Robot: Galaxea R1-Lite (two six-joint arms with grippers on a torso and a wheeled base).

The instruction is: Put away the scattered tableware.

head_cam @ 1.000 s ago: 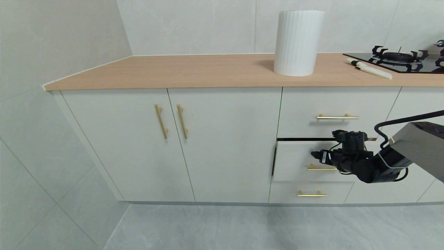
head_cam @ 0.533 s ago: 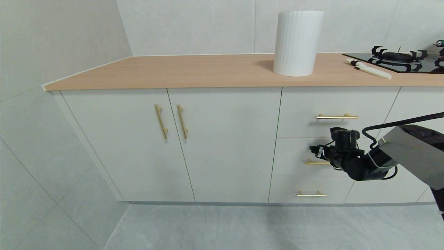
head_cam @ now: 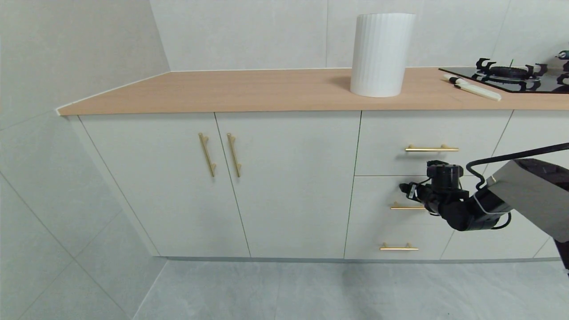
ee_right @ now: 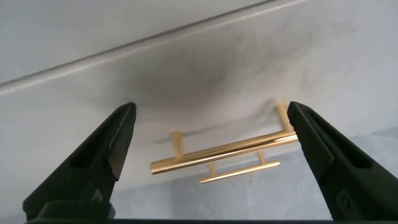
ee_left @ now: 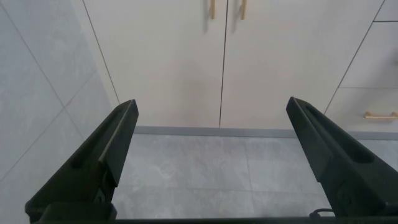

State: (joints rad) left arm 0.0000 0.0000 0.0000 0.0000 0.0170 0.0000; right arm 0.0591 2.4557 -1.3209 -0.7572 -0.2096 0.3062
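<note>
**Head view.** A wooden countertop (head_cam: 222,91) runs over pale cabinets. A tall white ribbed cylinder (head_cam: 380,53) stands upright on it. A slim white utensil (head_cam: 475,90) with a dark end lies flat on the counter, touching no gripper, just beside the edge of the black hob (head_cam: 511,80). Below the counter is a two-door cupboard with paired gold handles (head_cam: 206,155), and to its right a stack of three drawers. All three fronts sit flush. The right gripper (head_cam: 405,190) hovers before the middle drawer (head_cam: 378,195), just above its gold handle (head_cam: 402,207).

**Right wrist view.** The right gripper (ee_right: 210,118) has its fingers spread wide and holds nothing. The middle drawer's handle (ee_right: 224,152) shows in the gap between them, apart from both fingers, and the bottom drawer's handle (ee_right: 239,173) shows beyond it.

**Left wrist view.** The left gripper (ee_left: 210,106) has its fingers likewise spread and empty. It faces the grey tiled floor (ee_left: 199,180) at the foot of the cupboard doors, well apart from the utensil.
</note>
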